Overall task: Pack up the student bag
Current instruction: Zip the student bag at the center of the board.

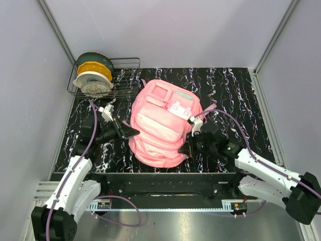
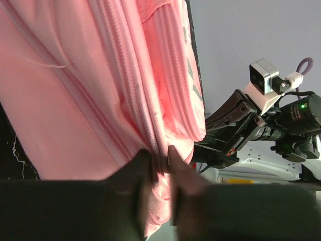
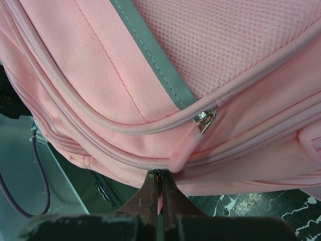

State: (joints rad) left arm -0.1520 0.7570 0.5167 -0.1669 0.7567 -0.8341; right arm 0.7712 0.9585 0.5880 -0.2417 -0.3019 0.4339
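Note:
The student bag (image 1: 160,123), a big pink backpack, lies on the dark marbled table between my two arms. My left gripper (image 1: 134,132) is at the bag's left side. In the left wrist view it (image 2: 160,168) is shut on a fold of pink fabric along a zipper seam of the bag (image 2: 75,90). My right gripper (image 1: 186,149) is at the bag's lower right edge. In the right wrist view it (image 3: 160,179) is shut on a thin pink zipper pull at the lower zipper line of the bag (image 3: 125,75). A second pink zipper tab (image 3: 186,149) hangs loose beside the fingertips.
A small pink flap is part of the front of the bag. A wire rack (image 1: 125,75) with plates and bowls stands at the back left. Grey walls close in the table on three sides.

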